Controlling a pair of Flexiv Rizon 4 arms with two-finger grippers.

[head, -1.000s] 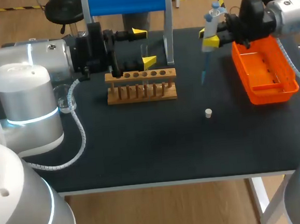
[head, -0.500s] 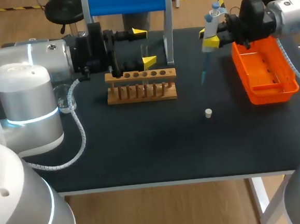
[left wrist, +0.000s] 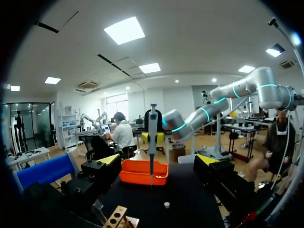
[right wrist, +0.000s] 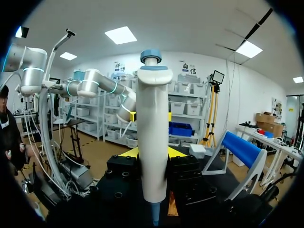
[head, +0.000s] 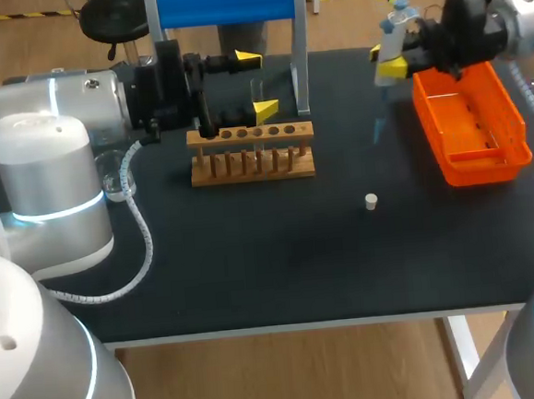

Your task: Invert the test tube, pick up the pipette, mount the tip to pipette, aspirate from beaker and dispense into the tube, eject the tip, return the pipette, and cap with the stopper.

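Head view, pipette upright, clamped in right tool

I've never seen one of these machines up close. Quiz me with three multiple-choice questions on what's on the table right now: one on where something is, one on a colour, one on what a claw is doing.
1. Where is the small white stopper?
A. in the tray
B. on the bare black table
C. in the right claw

2. What colour is the tray?
A. blue
B. green
C. orange

3. What is the right claw doing?
A. it is shut on the pipette
B. it is open and empty
C. it is shut on the stopper

Answers:
1 B: the stopper lies alone on the tabletop, apart from the tray.
2 C: the tray's walls are bright orange.
3 A: the right wrist view shows a yellow tip against each side of the upright pipette.
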